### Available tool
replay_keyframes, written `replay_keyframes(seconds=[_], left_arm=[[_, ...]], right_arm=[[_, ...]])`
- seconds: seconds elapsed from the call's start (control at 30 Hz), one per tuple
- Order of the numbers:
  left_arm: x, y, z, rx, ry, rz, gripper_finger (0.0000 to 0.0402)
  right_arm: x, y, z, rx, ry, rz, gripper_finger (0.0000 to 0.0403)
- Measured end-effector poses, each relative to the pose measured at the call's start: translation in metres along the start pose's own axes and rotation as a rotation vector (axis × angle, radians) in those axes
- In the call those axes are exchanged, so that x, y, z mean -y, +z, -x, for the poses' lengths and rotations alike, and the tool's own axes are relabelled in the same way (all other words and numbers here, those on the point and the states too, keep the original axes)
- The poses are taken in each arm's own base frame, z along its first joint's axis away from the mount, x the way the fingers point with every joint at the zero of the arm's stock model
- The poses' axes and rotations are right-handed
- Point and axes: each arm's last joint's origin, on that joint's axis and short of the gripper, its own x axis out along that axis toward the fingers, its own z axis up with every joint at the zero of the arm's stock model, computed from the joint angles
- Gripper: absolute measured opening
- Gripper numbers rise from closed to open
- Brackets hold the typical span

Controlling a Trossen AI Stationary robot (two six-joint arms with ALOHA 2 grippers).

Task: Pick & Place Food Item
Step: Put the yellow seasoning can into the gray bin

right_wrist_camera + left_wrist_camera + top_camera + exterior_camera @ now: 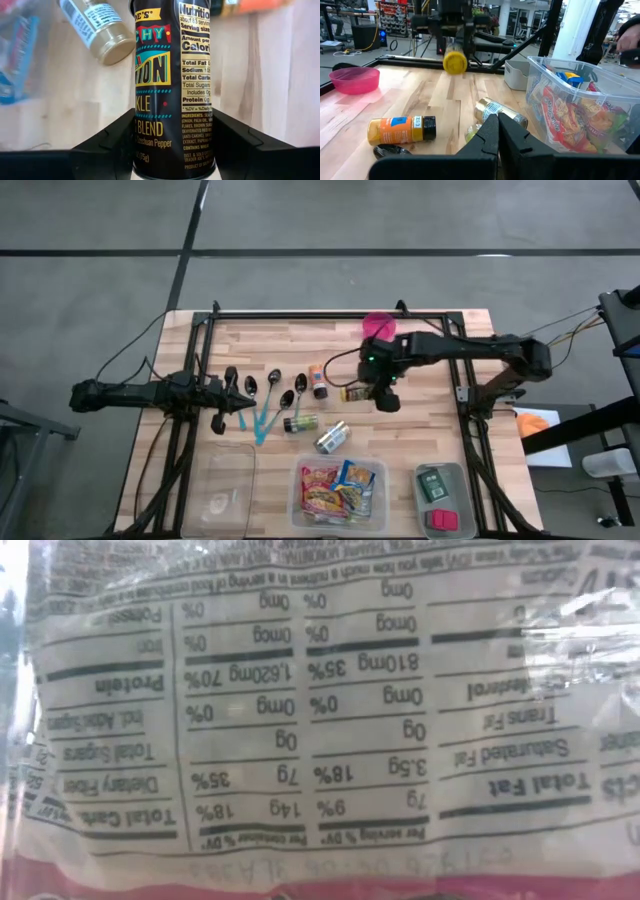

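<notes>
My right gripper (383, 395) holds a dark spice jar (172, 75) with a yellow cap (455, 62), above the middle of the wooden table (440, 360). The jar points toward the table's left side. My left gripper (245, 401) stays shut and level at the left, by the spoons (275, 382), holding nothing. On the table lie an orange bottle (400, 129) and a metallic jar (500, 112), each on its side. A clear bin (340, 492) of food packets stands at the near edge. My right gripper pinches the dark jar between its two fingers (110, 142), on the label's sides near the base end (150, 150). The fingers come steeply from above and lie across the jar. The jar is lifted clear of the table, roughly level, with its yellow cap toward the table's left.
A pink bowl (378, 325) sits at the far edge. A grey tray (443, 498) stands near right and a clear container (225, 492) near left. A small black-capped bottle (300, 423) lies by the spoons. A food packet's nutrition label (320, 720) fills the low view.
</notes>
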Motion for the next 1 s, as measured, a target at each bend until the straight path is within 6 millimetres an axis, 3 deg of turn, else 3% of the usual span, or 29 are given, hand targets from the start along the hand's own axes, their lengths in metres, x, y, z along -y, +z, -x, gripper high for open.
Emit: replay_keyframes(seconds=[0.33, 0.63, 1.0], left_arm=[[0.000, 0.000, 0.000, 0.000, 0.000, 0.000, 0.0000], [0.000, 0.000, 0.000, 0.000, 0.000, 0.000, 0.0000], [0.000, 0.000, 0.000, 0.000, 0.000, 0.000, 0.0000]], right_arm=[[-0.027, -0.050, 0.045, 0.074, 0.018, -0.323, 0.0204], [-0.067, -0.100, 0.059, 0.075, 0.119, -0.643, 0.0206], [-0.121, -0.126, 0.070, -0.040, 0.207, -0.906, 0.0210]])
